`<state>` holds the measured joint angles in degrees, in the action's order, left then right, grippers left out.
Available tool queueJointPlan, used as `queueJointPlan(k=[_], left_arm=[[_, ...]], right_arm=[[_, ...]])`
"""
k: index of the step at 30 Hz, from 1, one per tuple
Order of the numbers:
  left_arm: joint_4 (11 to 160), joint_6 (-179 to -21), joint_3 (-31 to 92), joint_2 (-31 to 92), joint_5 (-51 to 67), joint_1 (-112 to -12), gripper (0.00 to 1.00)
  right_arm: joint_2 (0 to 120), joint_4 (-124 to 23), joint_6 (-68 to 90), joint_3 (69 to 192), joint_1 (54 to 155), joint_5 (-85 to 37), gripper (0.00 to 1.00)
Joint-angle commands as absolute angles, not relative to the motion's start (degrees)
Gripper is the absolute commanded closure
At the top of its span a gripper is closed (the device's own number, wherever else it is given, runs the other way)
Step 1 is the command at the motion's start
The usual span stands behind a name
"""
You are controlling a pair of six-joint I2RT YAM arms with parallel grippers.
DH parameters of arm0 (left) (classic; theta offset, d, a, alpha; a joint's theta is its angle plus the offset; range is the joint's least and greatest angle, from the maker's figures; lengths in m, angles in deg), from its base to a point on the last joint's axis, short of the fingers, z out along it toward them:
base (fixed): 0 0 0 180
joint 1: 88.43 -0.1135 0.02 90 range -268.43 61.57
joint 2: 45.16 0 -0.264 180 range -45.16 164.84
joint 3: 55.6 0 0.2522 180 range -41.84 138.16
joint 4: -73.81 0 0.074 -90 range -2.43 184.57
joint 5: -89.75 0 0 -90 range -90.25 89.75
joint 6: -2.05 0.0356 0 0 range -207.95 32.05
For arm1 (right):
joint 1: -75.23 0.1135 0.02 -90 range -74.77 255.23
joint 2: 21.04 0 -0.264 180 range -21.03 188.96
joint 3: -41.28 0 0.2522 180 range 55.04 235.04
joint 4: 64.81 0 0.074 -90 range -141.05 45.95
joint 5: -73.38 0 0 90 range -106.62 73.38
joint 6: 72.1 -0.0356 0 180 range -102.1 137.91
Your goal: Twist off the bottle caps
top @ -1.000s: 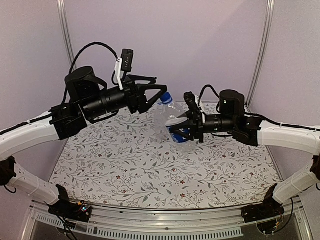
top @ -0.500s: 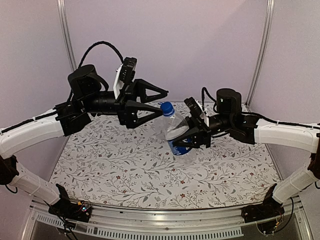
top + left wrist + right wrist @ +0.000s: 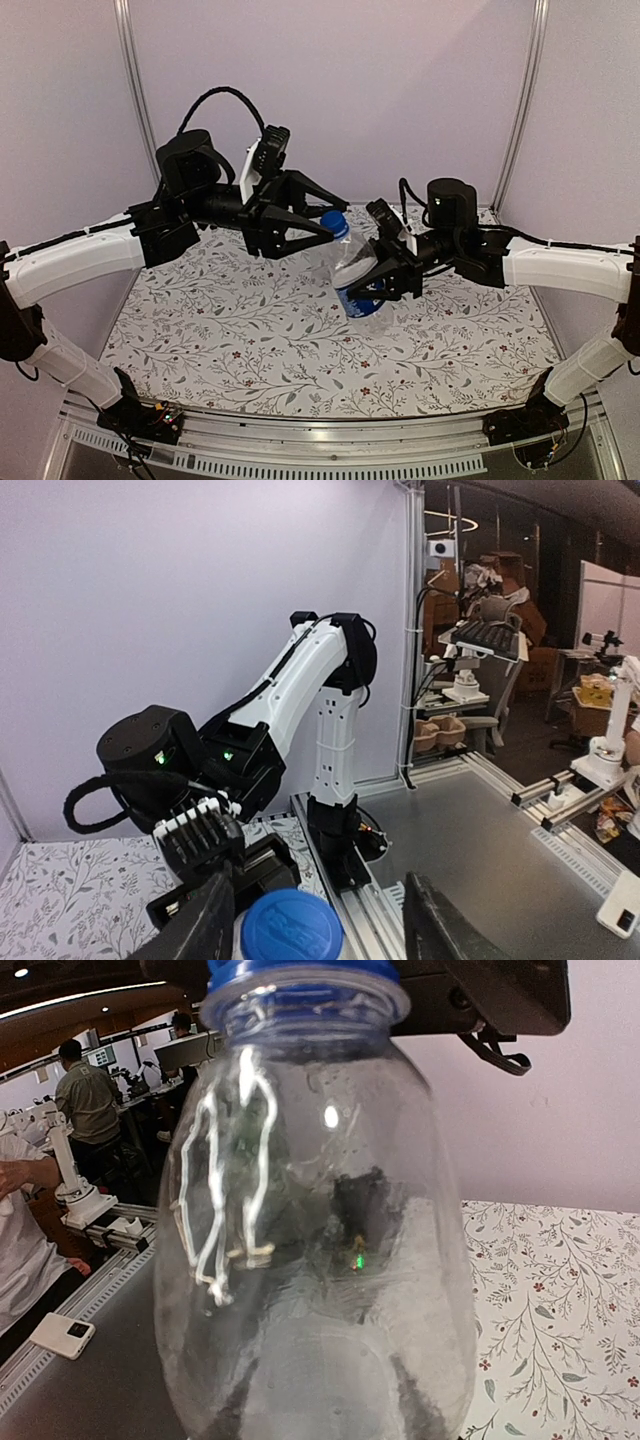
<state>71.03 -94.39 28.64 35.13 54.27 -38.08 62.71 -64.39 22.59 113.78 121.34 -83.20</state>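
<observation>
A clear bottle with a dark blue label band is lifted off the table, leaning left. My right gripper is shut on its lower body. In the right wrist view the bottle fills the picture, its blue cap at the top edge. My left gripper stands open around the blue cap. In the left wrist view the cap lies against the left finger, while the right finger stands well apart from it.
A floral cloth covers the table, with lilac walls behind and at the sides. An aluminium rail runs along the near edge. The right arm fills the middle of the left wrist view.
My left gripper has come right and down until its fingers sit on either side of the cap, and they have narrowed. The right gripper has kept the bottle, shifting it slightly.
</observation>
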Motion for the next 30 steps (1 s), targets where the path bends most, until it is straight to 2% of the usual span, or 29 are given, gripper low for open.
queueJointPlan(k=[1,13,21,26,30], left_arm=[[69.8,-93.6,30.1,36.0,54.7,-38.8,0.47],[70.5,-93.0,30.1,36.7,53.8,-38.8,0.59],[70.8,-93.7,29.3,35.8,50.5,-38.8,0.80],[68.6,-96.9,26.1,32.4,38.8,-38.7,0.90],[68.9,-102.5,24.0,29.5,18.9,-36.4,1.00]], right_arm=[[63.3,-65.0,21.9,115.3,121.2,-83.8,0.66],[63.2,-64.9,21.9,115.0,121.2,-83.1,0.66],[62.8,-64.5,21.7,114.6,121.2,-78.5,0.66],[61.3,-62.2,21.7,114.5,121.0,-66.1,0.67],[60.2,-60.3,21.3,114.8,121.0,-54.1,0.67]])
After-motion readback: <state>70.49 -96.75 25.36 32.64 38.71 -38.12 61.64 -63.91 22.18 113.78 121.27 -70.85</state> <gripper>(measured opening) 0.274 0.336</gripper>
